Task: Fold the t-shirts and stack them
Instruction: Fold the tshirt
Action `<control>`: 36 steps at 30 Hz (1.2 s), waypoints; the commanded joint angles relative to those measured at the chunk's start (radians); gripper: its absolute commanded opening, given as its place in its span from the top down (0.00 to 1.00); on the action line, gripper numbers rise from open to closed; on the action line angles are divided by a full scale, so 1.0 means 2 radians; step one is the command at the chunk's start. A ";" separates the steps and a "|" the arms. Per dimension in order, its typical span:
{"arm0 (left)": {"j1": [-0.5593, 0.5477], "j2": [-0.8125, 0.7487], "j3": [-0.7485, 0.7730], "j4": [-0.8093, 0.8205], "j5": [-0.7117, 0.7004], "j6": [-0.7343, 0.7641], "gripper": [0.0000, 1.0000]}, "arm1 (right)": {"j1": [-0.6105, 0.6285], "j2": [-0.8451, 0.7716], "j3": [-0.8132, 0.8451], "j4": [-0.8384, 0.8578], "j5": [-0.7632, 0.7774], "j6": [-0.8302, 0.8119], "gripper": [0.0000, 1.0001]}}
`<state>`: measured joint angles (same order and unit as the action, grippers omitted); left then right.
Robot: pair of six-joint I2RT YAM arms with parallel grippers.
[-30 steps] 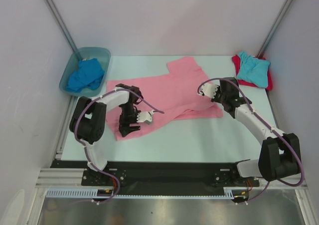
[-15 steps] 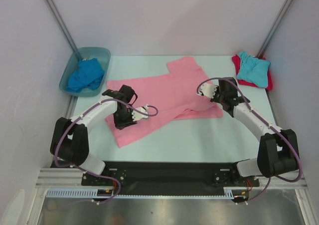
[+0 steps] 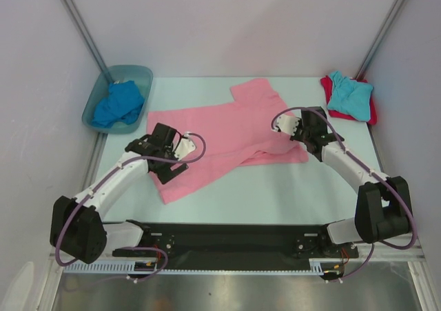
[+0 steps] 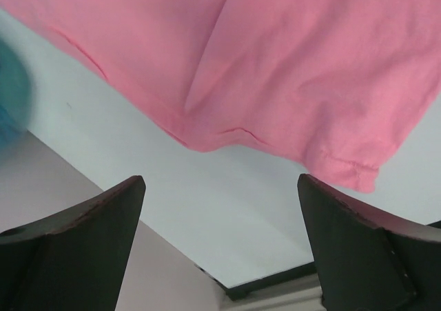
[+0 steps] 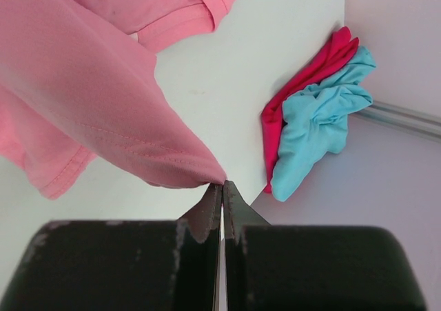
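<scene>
The pink shirt (image 3: 220, 135), part-folded on the worktop (image 3: 275, 187), is pinched by the right gripper (image 5: 222, 187), the left gripper (image 4: 220, 180) spread empty; the blue shirt (image 3: 118, 104) is judged not yet folded, the turquoise shirt (image 3: 349, 94) and red shirt (image 3: 370, 112) folded.

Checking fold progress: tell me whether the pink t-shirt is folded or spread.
Mostly spread: the pink t-shirt lies flat across the table, only one edge pinched in the right claw.

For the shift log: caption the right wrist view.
The right hand pinches a fold of the pink t-shirt; beyond, the turquoise t-shirt lies over the red t-shirt.
</scene>
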<state>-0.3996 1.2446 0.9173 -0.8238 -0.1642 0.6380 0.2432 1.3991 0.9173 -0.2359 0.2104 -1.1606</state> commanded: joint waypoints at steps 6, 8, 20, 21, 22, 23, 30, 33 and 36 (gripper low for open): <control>0.024 -0.001 0.061 0.046 -0.077 -0.156 0.00 | 0.026 -0.005 0.009 0.026 0.027 -0.013 1.00; 0.042 0.007 0.081 0.045 -0.078 -0.172 0.00 | 0.029 -0.005 0.009 0.027 0.032 -0.018 1.00; -0.158 -0.232 -0.243 0.246 -0.187 0.058 0.10 | 0.043 0.015 0.025 0.027 0.062 -0.016 1.00; -0.159 -0.252 -0.273 0.252 -0.184 0.065 0.10 | 0.043 0.016 0.025 0.023 0.063 -0.016 1.00; -0.161 -0.258 -0.286 0.258 -0.188 0.074 0.11 | 0.044 0.016 0.024 0.021 0.064 -0.016 1.00; -0.161 -0.263 -0.309 0.258 -0.185 0.081 0.10 | 0.046 0.017 0.023 0.022 0.067 -0.016 1.00; -0.168 -0.329 -0.376 0.246 -0.125 0.130 0.12 | 0.059 0.031 0.033 0.024 0.080 -0.015 1.00; -0.169 -0.366 -0.369 0.209 -0.076 0.156 0.12 | 0.060 0.037 0.039 0.024 0.083 -0.014 1.00; -0.168 -0.382 -0.345 0.205 -0.051 0.162 0.11 | 0.062 0.043 0.040 0.026 0.088 -0.012 1.00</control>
<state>-0.7315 0.5098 0.1772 -0.3946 -0.3599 0.9085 0.3607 1.4746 0.9508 -0.2043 0.3557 -1.1919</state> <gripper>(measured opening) 0.888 0.010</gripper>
